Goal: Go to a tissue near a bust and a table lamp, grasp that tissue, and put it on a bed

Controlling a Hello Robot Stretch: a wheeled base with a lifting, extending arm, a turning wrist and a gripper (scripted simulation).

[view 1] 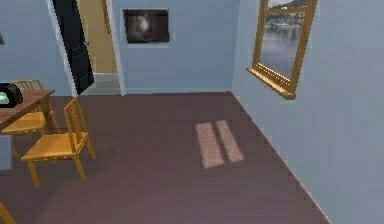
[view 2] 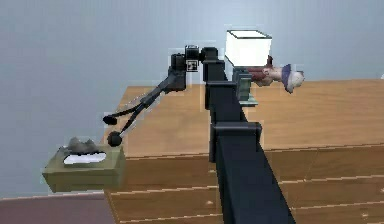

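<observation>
Tissue box (view 2: 85, 172), tan with a grey tissue on top: hangs at the far end of the end effector (view 2: 115, 136), held clear beyond the left edge of the wooden counter (view 2: 320, 120). Table lamp (view 2: 248, 50), white shade, and bust (view 2: 282, 77): standing together at the counter's far side. Wooden chair (view 1: 60, 145): forward view's left.

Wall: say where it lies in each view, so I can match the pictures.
Forward view: the blue wall runs across the back and down the right side, where the window is.
Arm side view: the wall spans the top half, behind the table and lamp.
Shared landmark: dark floor in the forward view's lower part; floor at the arm side view's bottom left.
</observation>
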